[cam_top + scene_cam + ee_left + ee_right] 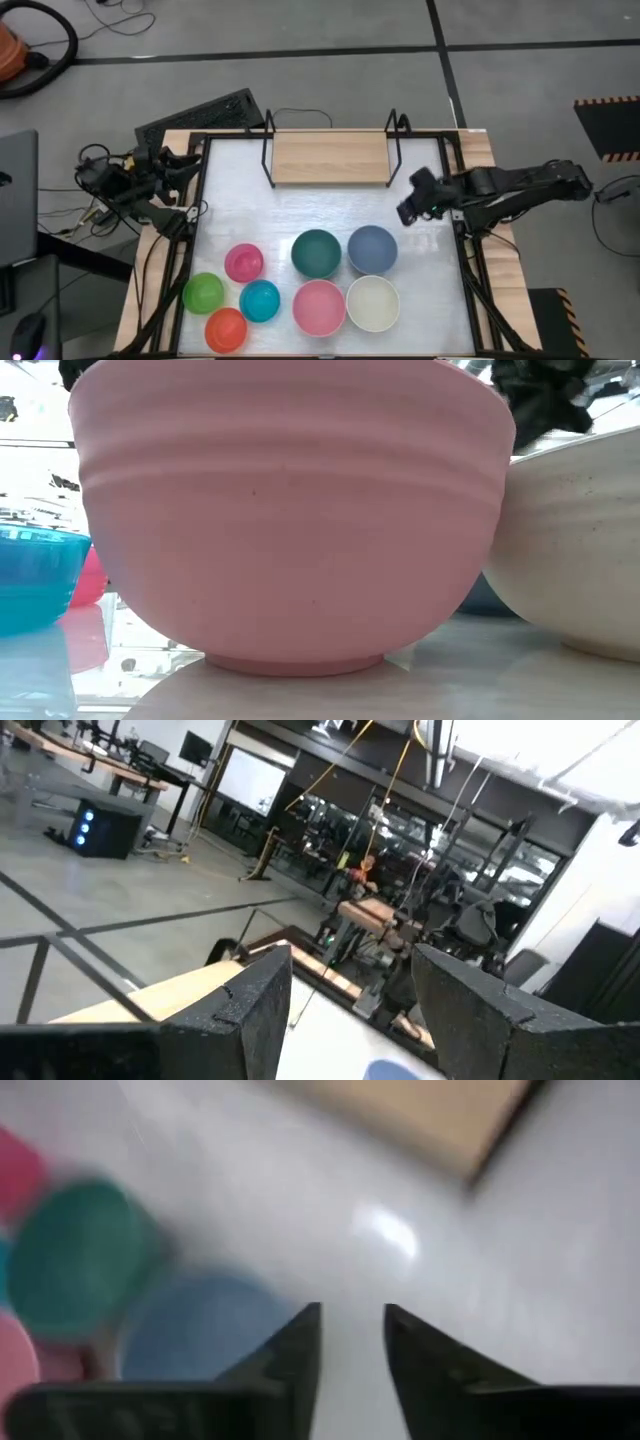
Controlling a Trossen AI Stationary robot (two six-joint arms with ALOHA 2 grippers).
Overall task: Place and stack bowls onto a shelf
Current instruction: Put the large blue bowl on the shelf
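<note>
The shelf (328,158), a light-wood board with black wire uprights, stands at the table's far middle. Eight bowls rest on their bases near the front edge: dark teal (316,252), grey-blue (372,249), pink (319,306), cream-white (373,302), magenta (243,262), green (203,293), cyan (260,300) and orange (226,329). My right gripper (406,211) hangs over the table right of the shelf, tilted down, open and empty (352,1348), with the grey-blue bowl (200,1335) ahead of it. My left gripper (188,165) waits at the far left edge, open and empty (350,1010).
The black table frame (462,250) runs along the table's edges. A large black case lies beyond the far left corner. Bare white tabletop (240,215) lies between the shelf and the bowls. In the low view the pink bowl (290,520) and the cream-white bowl (575,550) fill the picture.
</note>
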